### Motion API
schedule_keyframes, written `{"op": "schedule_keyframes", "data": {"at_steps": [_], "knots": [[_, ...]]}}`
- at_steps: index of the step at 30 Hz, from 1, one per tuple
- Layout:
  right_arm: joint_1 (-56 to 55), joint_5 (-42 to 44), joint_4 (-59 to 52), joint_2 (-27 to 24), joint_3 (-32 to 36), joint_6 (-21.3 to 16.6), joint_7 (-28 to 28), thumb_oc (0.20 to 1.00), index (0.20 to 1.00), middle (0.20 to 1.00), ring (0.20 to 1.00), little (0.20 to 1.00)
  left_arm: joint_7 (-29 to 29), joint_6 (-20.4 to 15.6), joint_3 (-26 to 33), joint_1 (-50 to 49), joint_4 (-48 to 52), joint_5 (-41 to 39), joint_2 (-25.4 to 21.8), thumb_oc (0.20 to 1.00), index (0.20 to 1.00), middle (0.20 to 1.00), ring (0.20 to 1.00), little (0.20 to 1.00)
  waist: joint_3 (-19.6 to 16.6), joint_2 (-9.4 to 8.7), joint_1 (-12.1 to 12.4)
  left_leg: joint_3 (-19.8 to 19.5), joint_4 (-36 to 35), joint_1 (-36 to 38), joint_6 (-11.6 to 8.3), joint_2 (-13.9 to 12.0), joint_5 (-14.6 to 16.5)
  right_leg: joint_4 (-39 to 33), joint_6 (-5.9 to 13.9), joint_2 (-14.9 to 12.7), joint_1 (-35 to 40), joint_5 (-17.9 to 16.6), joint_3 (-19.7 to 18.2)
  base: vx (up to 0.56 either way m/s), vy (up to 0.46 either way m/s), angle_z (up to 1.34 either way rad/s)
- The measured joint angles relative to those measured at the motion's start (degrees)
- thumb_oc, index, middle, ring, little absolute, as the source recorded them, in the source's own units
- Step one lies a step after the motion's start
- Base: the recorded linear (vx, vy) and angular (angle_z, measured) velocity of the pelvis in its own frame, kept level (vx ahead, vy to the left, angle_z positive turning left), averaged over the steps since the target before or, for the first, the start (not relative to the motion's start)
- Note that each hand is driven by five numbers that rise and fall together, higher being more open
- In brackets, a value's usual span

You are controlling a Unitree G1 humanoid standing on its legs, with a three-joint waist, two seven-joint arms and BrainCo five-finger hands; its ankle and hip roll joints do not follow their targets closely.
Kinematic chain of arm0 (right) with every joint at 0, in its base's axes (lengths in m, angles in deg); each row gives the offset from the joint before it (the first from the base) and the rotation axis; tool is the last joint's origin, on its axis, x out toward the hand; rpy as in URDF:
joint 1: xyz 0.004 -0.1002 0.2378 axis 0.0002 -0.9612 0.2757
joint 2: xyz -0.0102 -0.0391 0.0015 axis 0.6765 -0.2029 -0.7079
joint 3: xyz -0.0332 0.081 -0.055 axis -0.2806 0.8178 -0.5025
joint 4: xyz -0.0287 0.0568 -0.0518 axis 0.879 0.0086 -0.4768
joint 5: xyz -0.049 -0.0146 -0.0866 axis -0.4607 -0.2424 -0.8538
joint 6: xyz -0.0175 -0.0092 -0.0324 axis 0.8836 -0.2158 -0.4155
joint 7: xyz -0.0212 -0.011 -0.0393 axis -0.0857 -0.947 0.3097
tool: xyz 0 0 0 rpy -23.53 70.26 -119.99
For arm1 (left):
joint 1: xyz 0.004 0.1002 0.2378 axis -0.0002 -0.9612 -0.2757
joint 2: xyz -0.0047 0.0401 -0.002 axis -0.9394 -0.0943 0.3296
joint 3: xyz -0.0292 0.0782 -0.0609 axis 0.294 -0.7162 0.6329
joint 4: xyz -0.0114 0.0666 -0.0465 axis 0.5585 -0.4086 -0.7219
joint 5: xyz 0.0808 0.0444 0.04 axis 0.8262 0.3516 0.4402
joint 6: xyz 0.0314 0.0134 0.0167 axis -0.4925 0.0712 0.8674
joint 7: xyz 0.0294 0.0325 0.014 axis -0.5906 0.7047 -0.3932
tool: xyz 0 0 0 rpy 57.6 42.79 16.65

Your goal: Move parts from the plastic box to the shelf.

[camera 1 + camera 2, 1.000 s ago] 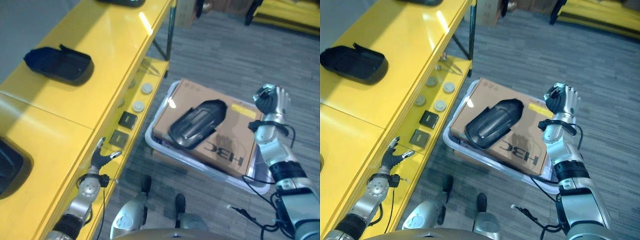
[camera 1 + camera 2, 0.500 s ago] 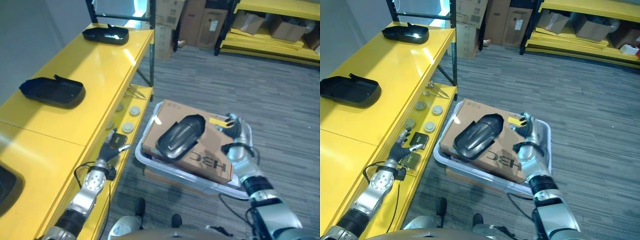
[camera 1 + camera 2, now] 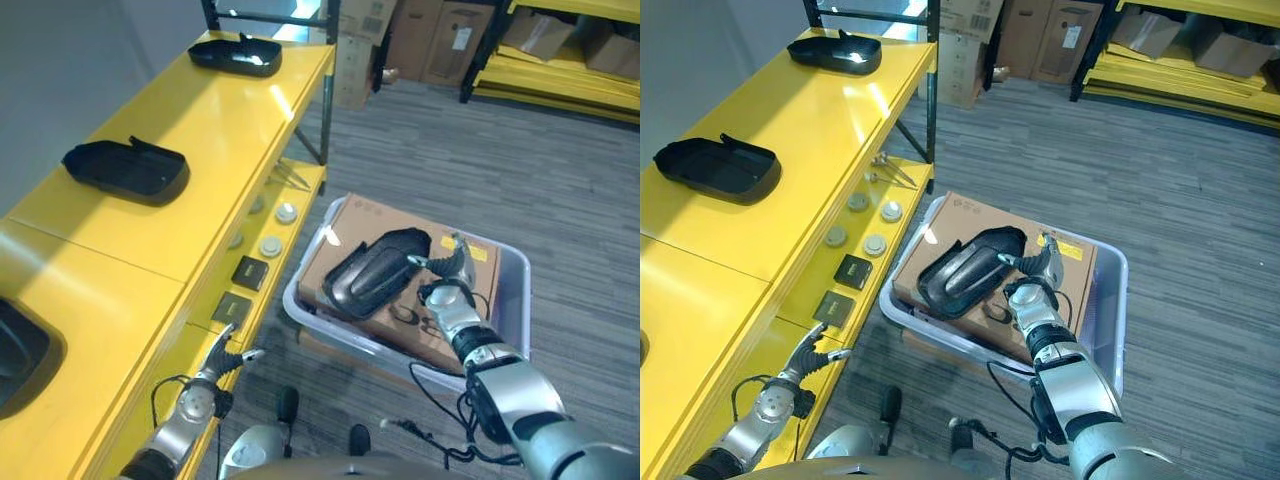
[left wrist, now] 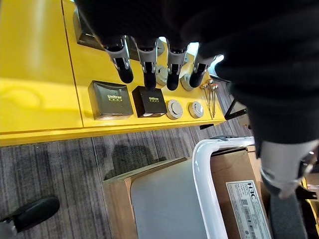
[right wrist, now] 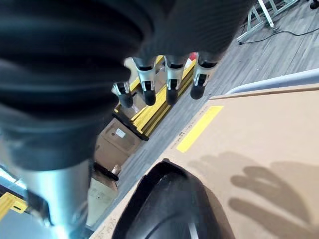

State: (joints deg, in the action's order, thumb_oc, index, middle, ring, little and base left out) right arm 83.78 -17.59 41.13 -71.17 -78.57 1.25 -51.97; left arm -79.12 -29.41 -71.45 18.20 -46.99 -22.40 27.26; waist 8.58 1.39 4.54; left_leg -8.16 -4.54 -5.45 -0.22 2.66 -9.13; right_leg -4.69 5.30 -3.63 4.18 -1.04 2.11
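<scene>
Black moulded part (image 3: 375, 273) lies on a cardboard box (image 3: 400, 290) inside the white plastic box (image 3: 512, 300) on the floor, right of the yellow shelf (image 3: 180, 150). Right hand (image 3: 447, 268) hovers just beside the part's right end, fingers (image 5: 169, 79) straight and spread, holding nothing. Left hand (image 3: 222, 357) hangs low by the shelf's near edge, fingers (image 4: 147, 67) relaxed and apart. Three more black parts (image 3: 125, 168) rest on the shelf

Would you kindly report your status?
Both hands open, right hand beside black part on the cardboard box; left hand by the shelf.
</scene>
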Motion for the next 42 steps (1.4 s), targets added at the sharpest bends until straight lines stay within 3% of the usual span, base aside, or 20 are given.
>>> {"op": "schedule_keyframes", "data": {"at_steps": [3,9,16,17,19,23,33,37,42], "knots": [[0.0,2.0,1.7,1.4,-0.4,0.2,-0.2,1.0,1.0,1.0,1.0,1.0,-0.1,0.4,-0.2,0.2,-2.1,0.0,0.8,1.0,1.0,1.0,1.0,1.0,0.4,-0.75,0.1,-0.2,0.0,-0.3,-0.04,0.0,-0.1,0.0,-0.02,0.1,-0.2,0.0,0.2,0.02,0.004,0.03],[-1.9,4.0,3.6,6.7,-1.2,-0.1,0.5,1.0,1.0,1.0,1.0,1.0,-1.4,1.1,0.1,0.7,-4.2,1.3,0.5,1.0,1.0,1.0,1.0,1.0,2.2,-3.89,0.4,-0.2,0.0,-0.4,-0.54,0.0,0.3,0.0,-0.04,-0.1,-0.3,0.1,0.2,-0.01,0.006,0.0],[0.0,6.5,6.9,9.2,-2.8,-0.6,0.4,1.0,1.0,1.0,1.0,1.0,-2.7,1.3,-0.4,4.5,-5.9,1.2,0.6,1.0,1.0,1.0,1.0,1.0,3.8,-4.17,1.6,-1.4,0.0,-3.6,-0.69,0.1,-0.7,0.0,-0.03,0.2,-2.9,-0.1,1.4,-0.02,0.019,0.09],[0.4,6.7,7.3,9.7,-2.8,-0.6,-0.3,0.862,0.862,0.862,0.862,0.862,-3.2,1.3,-0.4,4.6,-6.1,1.2,0.6,1.0,1.0,1.0,1.0,1.0,4.3,-4.29,1.8,-1.5,0.0,-3.7,-0.69,0.1,-0.7,0.0,-0.03,0.1,-3.0,-0.1,1.5,0.0,0.009,0.1],[0.7,6.8,8.1,9.9,-2.8,-0.6,-1.3,0.2,0.2,0.2,0.2,0.2,-3.9,1.4,-0.4,4.6,-7.1,1.2,0.6,1.0,1.0,1.0,1.0,1.0,4.7,-4.56,1.9,-1.6,0.0,-3.8,-0.67,0.3,-0.7,0.0,-0.02,0.0,-3.0,-0.1,1.6,-0.04,0.022,0.05],[4.6,10.1,13.3,6.7,-1.3,-1.9,-3.6,0.2,0.2,0.2,0.2,0.2,-5.0,1.4,-0.6,6.0,-7.6,1.0,0.6,1.0,1.0,1.0,1.0,1.0,5.8,-4.21,2.8,-3.1,0.0,-6.0,-1.03,0.4,-1.4,0.0,0.03,0.1,-4.6,-0.2,3.0,-0.04,0.017,0.17],[4.5,13.4,15.2,-0.7,2.2,-2.4,-1.2,0.2,0.2,0.2,0.2,0.2,-5.1,1.4,0.3,5.2,-8.2,1.0,0.4,1.0,1.0,1.0,1.0,1.0,7.7,-1.97,4.5,-4.7,0.0,-6.4,-0.95,1.0,-1.7,0.0,0.12,-0.1,-4.2,0.0,4.8,0.02,0.007,0.1],[4.0,11.3,14.7,-3.0,1.8,-1.0,0.7,0.2,0.2,0.2,0.2,0.2,-5.0,1.3,0.5,5.5,-8.2,1.0,0.4,1.0,1.0,1.0,1.0,1.0,7.7,-1.84,4.0,-4.6,0.0,-5.6,-0.53,1.0,-2.0,0.0,0.18,-0.1,-3.5,0.0,4.8,0.0,-0.009,-0.01],[1.8,7.3,8.4,-4.2,1.7,0.2,1.4,0.2,0.2,0.2,0.2,0.2,-4.9,1.2,1.8,5.3,-8.0,1.0,0.5,1.0,1.0,1.0,1.0,1.0,7.7,-1.74,1.3,-4.3,0.0,-5.1,-0.97,0.9,-1.7,0.0,0.11,-0.1,-3.2,-0.1,4.5,0.0,-0.026,-0.06]]}}
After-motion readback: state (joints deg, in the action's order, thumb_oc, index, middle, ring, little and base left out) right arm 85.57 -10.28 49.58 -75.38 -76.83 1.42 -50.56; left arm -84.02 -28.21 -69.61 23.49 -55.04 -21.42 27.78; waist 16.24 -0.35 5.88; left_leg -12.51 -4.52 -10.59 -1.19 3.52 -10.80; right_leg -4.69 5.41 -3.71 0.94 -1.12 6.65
